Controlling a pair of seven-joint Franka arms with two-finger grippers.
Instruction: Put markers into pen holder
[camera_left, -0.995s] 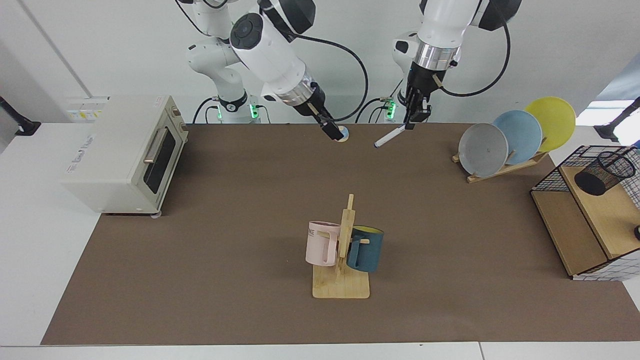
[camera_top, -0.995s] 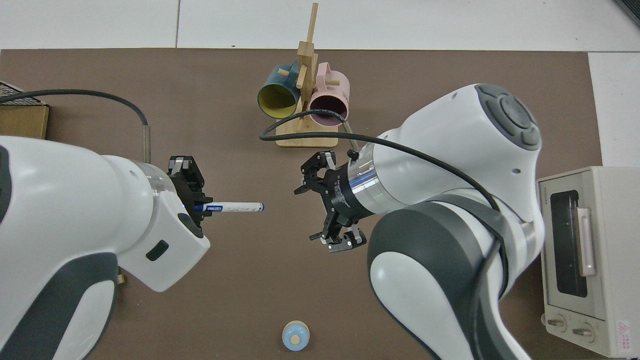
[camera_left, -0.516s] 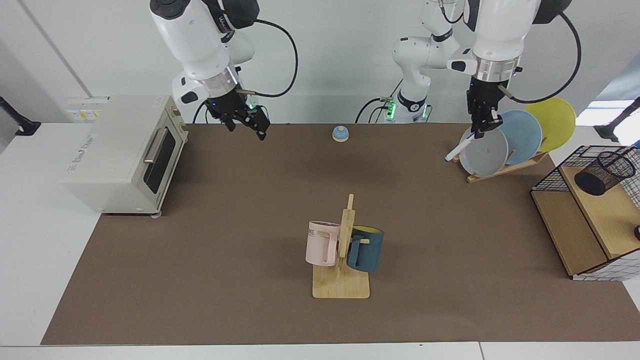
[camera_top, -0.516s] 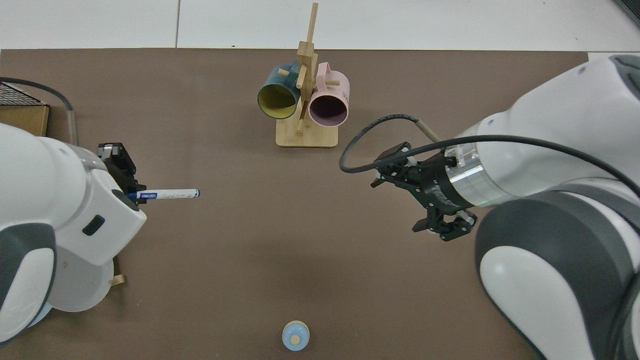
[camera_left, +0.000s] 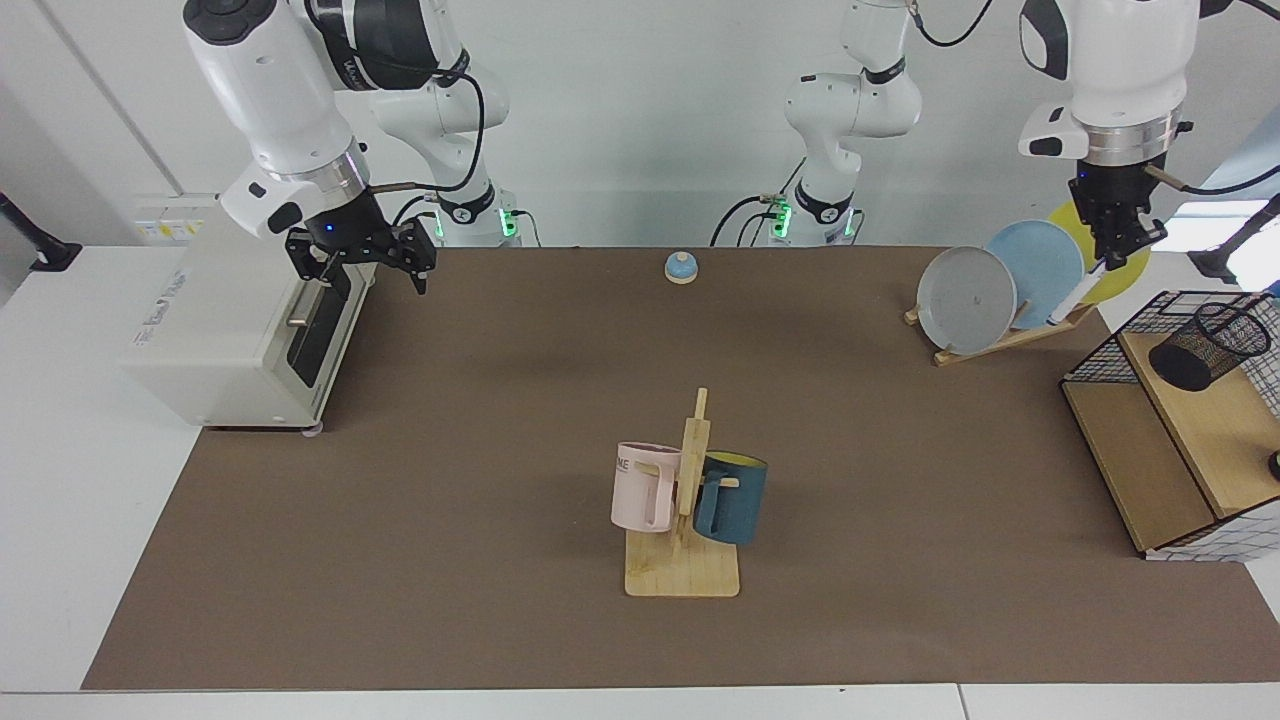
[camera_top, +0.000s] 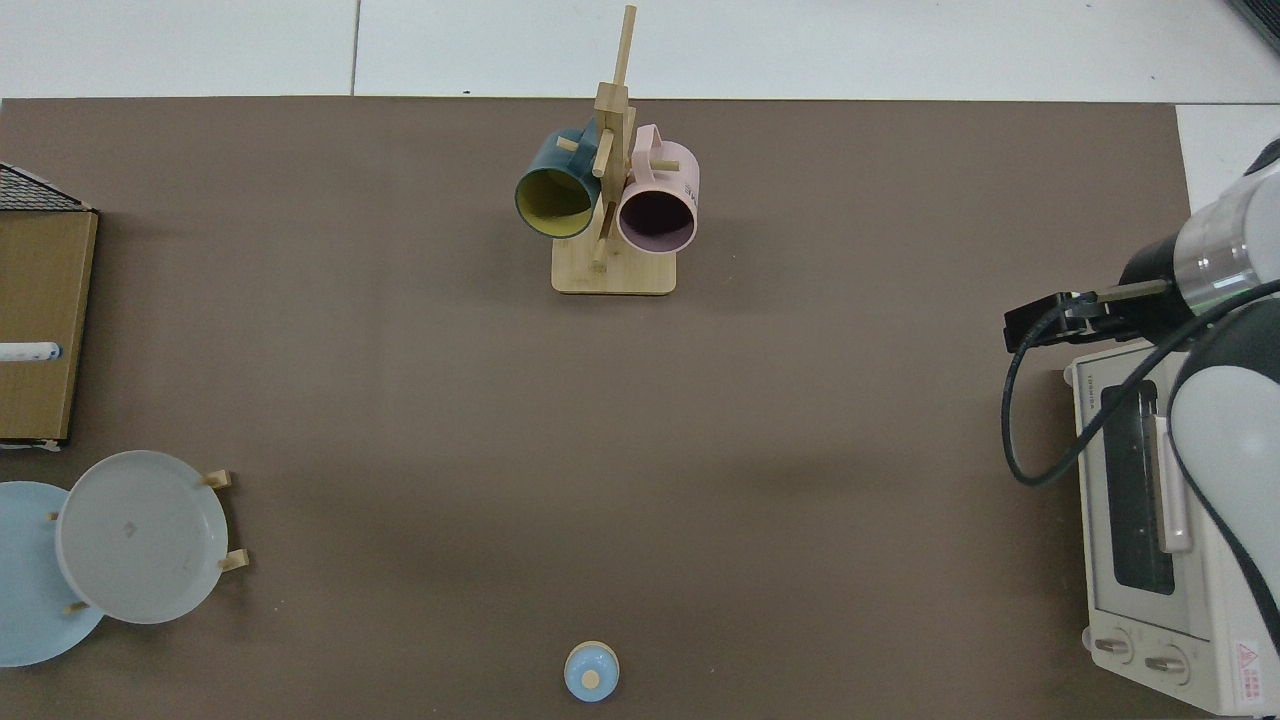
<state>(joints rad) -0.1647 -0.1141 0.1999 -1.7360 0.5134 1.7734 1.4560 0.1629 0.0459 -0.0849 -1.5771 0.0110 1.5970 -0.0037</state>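
My left gripper (camera_left: 1113, 252) hangs above the plate rack at the far right of the facing view, shut on the top of the white marker (camera_left: 1075, 293). The marker slants down and away from the basket, in front of the yellow plate. From above, only the marker's tip (camera_top: 28, 351) shows at the picture's edge, over a wooden shelf. The pen holder (camera_left: 1210, 345), a black mesh cup, leans tilted on the upper wooden shelf, to the right of and below the marker. My right gripper (camera_left: 362, 268) is open and empty beside the toaster oven; from above, the right gripper (camera_top: 1036, 328) shows edge-on.
A wire-grid basket frame with wooden shelves (camera_left: 1150, 470) holds the cup. A plate rack (camera_left: 1000, 340) carries grey, blue and yellow plates. A mug rack (camera_left: 683, 575) with a pink and a blue mug stands mid-table. A small blue bell (camera_left: 681, 267) and a toaster oven (camera_left: 240, 320) sit at the back.
My left arm has carried the marker from the back middle of the table over to the plate rack, nearer the basket. My right arm has swung away to the toaster oven, still open.
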